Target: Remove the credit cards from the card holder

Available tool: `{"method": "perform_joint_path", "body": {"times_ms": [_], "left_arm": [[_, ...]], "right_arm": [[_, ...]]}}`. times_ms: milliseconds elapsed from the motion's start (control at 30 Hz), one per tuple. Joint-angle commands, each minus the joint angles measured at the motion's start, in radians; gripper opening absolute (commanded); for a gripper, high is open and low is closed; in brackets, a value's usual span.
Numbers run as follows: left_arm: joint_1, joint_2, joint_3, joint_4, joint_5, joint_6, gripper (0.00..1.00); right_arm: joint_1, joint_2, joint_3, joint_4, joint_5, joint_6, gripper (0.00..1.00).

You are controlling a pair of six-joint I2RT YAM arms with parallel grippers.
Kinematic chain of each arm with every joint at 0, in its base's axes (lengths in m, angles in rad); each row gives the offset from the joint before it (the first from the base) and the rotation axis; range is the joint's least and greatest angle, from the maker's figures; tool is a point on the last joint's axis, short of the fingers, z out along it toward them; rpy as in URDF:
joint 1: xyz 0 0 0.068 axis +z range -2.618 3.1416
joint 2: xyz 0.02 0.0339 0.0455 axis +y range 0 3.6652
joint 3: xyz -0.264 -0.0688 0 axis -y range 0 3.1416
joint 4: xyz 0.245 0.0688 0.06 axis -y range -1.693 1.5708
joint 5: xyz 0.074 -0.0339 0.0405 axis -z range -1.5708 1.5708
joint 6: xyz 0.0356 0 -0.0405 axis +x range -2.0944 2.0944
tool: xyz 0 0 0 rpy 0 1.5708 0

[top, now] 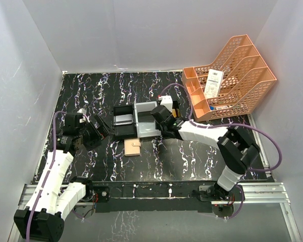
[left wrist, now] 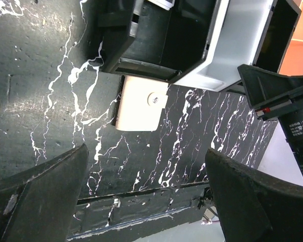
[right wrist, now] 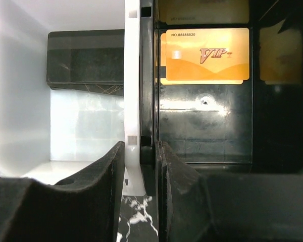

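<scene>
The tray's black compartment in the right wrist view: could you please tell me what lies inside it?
A gold VIP card lies on another gold card, whose face it covers.

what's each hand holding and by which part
The right hand pinches the tray by the wall between its white and black compartments. The left hand is open, holding nothing.

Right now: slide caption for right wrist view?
Jaws clamp the tray divider; gold card in black bin, black card in white bin.

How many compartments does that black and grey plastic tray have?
3 in the tray: left black compartment, middle pale grey compartment, and right black compartment, partly hidden under the right gripper.
</scene>
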Motion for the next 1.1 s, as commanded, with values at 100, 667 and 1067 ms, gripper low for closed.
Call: {"method": "perform_joint_path", "body": {"times_ms": [100,667,1067], "left_arm": [[0.003,-0.019,-0.084,0.061,0.137,0.008,0.99],[-0.138,0.087,-0.175,0.189,0.17,0.023,0.91],[-0.26,0.254,-0.161,0.256,0.039,0.005,0.8]], "right_arm": [[-0.003,-0.145,-0.125,-0.071,0.047,0.176,0.11],[-0.002,-0.101,-0.073,-0.045,0.003,0.079,0.15],[-0.004,-0.107,-0.008,-0.121,-0.044,0.047,0.41]]}}
